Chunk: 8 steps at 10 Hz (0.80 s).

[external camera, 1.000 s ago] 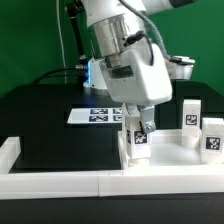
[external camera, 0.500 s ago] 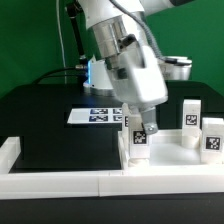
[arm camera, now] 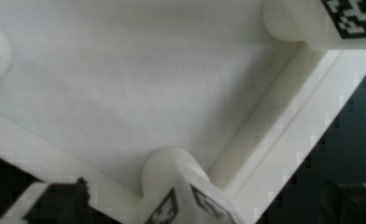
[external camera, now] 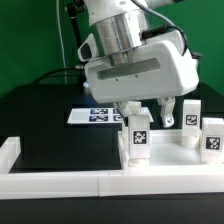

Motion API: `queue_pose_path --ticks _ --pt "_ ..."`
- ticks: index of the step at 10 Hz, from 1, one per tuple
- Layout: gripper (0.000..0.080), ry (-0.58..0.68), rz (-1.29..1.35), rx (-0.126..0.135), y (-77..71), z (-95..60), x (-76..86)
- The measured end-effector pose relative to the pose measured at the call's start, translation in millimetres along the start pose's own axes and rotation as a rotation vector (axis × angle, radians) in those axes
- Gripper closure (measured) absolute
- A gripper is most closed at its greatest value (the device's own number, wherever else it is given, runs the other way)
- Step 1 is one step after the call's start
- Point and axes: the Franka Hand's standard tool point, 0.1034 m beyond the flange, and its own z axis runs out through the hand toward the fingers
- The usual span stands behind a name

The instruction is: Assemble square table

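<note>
The white plastic square tray-like table top point(external camera: 165, 158) with its raised rim is taken as the landmark; it is seen lying on the black table surface point(external camera: 60, 140), against the long white border bar point(external camera: 100, 182) at the front edge. To the exterior view's left of the top, a short white border bar point(external camera: 8, 153) is seen at the table's edge. Behind the top and to that same side, the flat white marker board point(external camera: 97, 116) is seen lying on the black surface. At the top's corner on the exterior view's left, a small white blocky leg point(external camera: 138, 135) bearing a black-white tag is seen standing upright. Directly above that leg the two-finger gripper point(external camera: 150, 114) is seen with its jaws spread wide and the leg between them. At the top's far side, on the exterior view's right, two further tagged white legs point(external camera: 190, 115) point(external camera: 213, 138) are seen upright. In the wrist view the top's pale floor point(arm camera: 144, 90) and rim are shown.
</note>
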Motion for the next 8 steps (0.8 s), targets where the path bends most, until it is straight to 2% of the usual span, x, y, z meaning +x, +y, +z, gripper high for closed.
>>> queue_pose_path --ticks 1,2,4,5,6,8 --pt "0.0151 0.003 -0.150 -0.013 3.0 -0.1 3.3" --pt "0.0151 0.017 -0.316 -0.043 8.2 -0.6 12.5" --pt "0.0151 0.045 -0.537 -0.068 2.5 0.6 20.0" --pt "0.0151 0.067 -0.613 -0.068 0.0 1.8 22.3" --pt "0.0151 0.066 -0.582 -0.064 0.6 2.0 21.9" --pt "0.0395 0.066 -0.575 -0.064 0.5 2.2 21.8"
